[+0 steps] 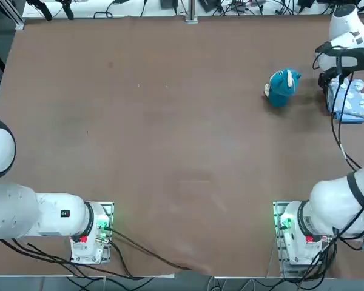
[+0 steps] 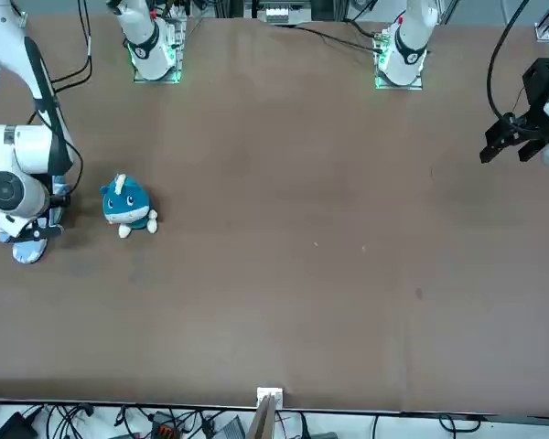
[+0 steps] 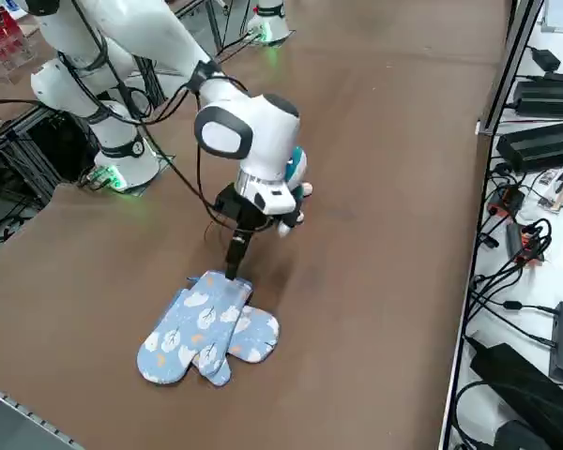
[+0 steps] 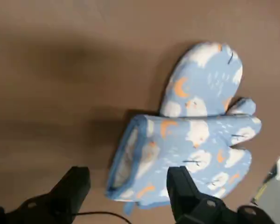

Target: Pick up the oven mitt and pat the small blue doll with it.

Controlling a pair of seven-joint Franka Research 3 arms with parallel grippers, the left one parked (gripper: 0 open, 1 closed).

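Note:
Two alike pale-blue oven mitts lie overlapped on the brown table near its right edge. The upper oven mitt (image 4: 196, 144) (image 3: 190, 326) rests across the other mitt (image 4: 206, 77) (image 3: 251, 336). My right gripper (image 4: 127, 181) (image 3: 234, 262) hangs just over the upper mitt's cuff, open, fingers (image 4: 75, 181) on either side of the cuff and holding nothing. The small blue doll (image 1: 283, 86) (image 2: 126, 207) stands on the table a short way left of the mitts (image 1: 352, 104), mostly hidden behind my wrist in the right side view.
The table's far edge runs well clear of the mitts, with a metal rail (image 3: 507, 66), power bricks and cables beyond it. My right arm's base (image 1: 297, 233) sits at the near edge. Bare brown tabletop (image 1: 170, 133) stretches left of the doll.

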